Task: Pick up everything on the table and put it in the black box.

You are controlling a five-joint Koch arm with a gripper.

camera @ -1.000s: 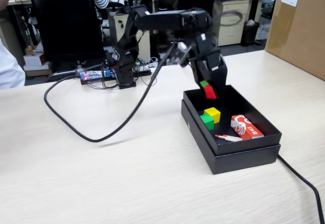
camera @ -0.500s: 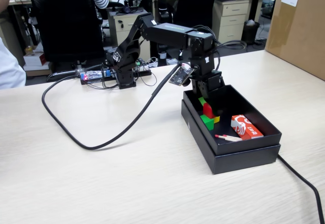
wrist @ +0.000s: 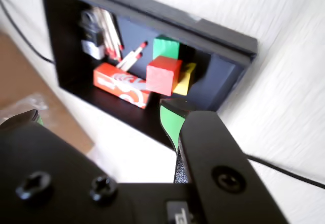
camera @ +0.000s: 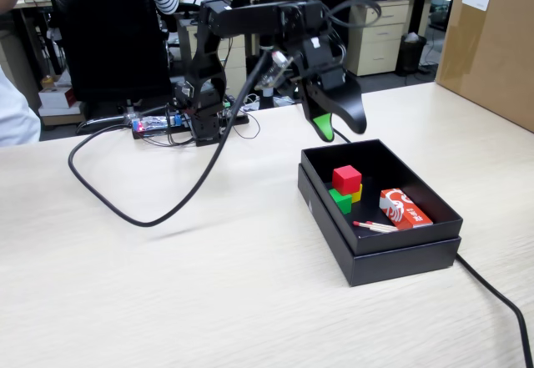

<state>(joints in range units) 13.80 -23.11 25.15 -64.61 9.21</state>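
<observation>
Hanging above the far end of the black box (camera: 380, 233), the gripper (camera: 340, 123) is holding nothing; its jaws are standing apart, the green pad of one jaw showing in both views and the wrist view showing a clear gap between the two tips. It is sitting clear of the box walls, which I judge suits an arm that has nothing left to carry.

All three cubes are lying inside the box at the end nearer the arm. The red cube (camera: 346, 178) is resting on top of the other two, with the green cube (camera: 339, 200) under it on the side toward the fixed camera and the yellow cube (camera: 356, 193) peeking out beside it. In the wrist view the red cube (wrist: 163, 75) is likewise hiding most of the yellow one (wrist: 185, 78). The stack looks like the result of every cube being let go over the same spot.

A red-and-white packet (camera: 404, 208) and some thin red-tipped sticks (camera: 374, 226) are also lying in the box, apart from the cubes. The tabletop (camera: 167, 293) is carrying only the box, the arm and its black cable (camera: 158, 222), so the task appears to be done as far as the cubes go.
</observation>
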